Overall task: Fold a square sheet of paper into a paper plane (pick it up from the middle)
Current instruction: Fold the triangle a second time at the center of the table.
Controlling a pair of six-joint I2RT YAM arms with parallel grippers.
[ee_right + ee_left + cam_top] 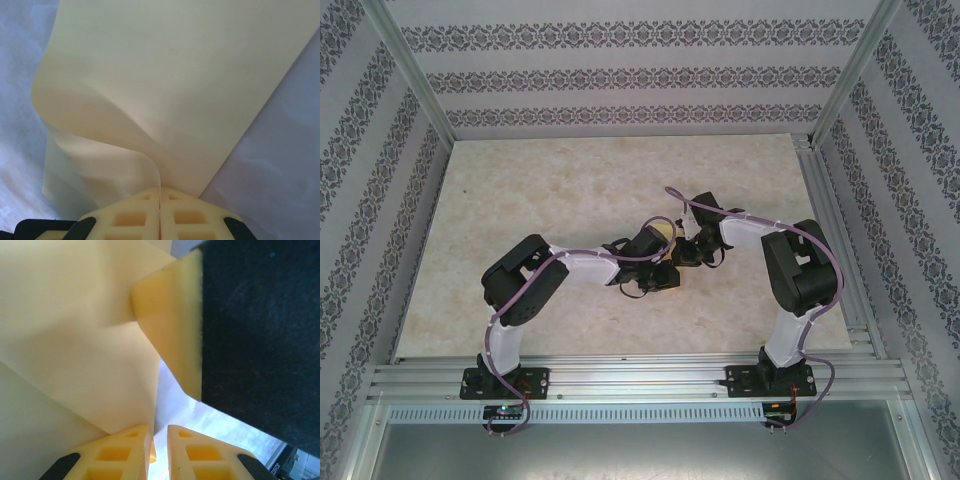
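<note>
The square sheet of paper [175, 75] is pale yellow and curls upward, one edge pinched between the closed fingers of my right gripper [160, 189]. In the left wrist view the same paper [75, 340] covers the left side. Its edge runs down the inner face of one finger of my left gripper [159, 426], whose jaws stand a narrow gap apart with light showing through. A finger [170, 325] of the right gripper shows close by at the upper right. From above, both grippers meet at the table's middle, with a bit of yellow paper [665, 231] between them.
The marbled tabletop [570, 190] lies all around the two arms. Aluminium posts [415, 75] and patterned walls enclose it on three sides. A metal rail [640, 380] carrying the arm bases runs along the near edge.
</note>
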